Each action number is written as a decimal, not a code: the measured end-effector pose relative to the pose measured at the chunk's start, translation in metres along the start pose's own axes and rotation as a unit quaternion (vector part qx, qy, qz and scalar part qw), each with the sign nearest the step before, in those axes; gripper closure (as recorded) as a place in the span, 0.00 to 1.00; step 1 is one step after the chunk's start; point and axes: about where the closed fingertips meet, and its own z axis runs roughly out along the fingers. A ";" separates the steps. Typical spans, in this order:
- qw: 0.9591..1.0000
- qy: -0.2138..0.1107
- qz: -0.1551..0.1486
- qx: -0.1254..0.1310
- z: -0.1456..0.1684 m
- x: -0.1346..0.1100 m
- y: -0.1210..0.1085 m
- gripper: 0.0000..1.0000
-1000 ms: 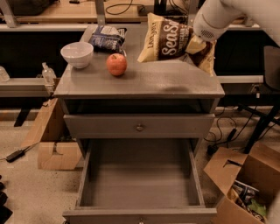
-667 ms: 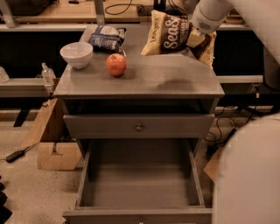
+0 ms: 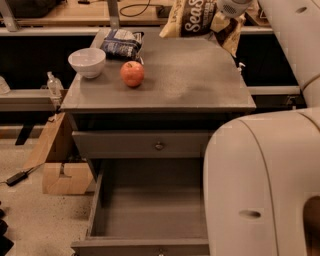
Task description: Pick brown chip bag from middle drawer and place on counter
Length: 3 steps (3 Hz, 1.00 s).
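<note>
The brown chip bag (image 3: 196,19) with white "Sea S" lettering and a tan-yellow edge hangs in the air above the far right part of the counter (image 3: 200,80). My gripper (image 3: 226,15) is at the top edge of the view, shut on the bag's right side, with its fingers mostly hidden by the bag. The middle drawer (image 3: 145,210) stands pulled open below. Its flat floor is bare, and its right part is hidden behind my arm.
On the counter's left stand a white bowl (image 3: 87,61), a red apple (image 3: 132,73) and a blue-and-white snack bag (image 3: 121,44). A shut drawer front with a round knob (image 3: 159,146) is above the open drawer. My white arm (image 3: 265,185) fills the right foreground. A cardboard box (image 3: 65,175) lies on the floor at left.
The gripper has carried the bag higher and farther back over the counter. My arm's bulky white body has swung into the right foreground and now covers the drawer's right side.
</note>
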 end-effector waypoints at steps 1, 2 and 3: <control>0.999 -0.020 0.001 0.028 -0.019 -0.016 -0.022 0.77; 1.000 -0.019 0.000 0.025 -0.015 -0.016 -0.020 0.54; 1.000 -0.018 0.000 0.022 -0.012 -0.016 -0.018 0.31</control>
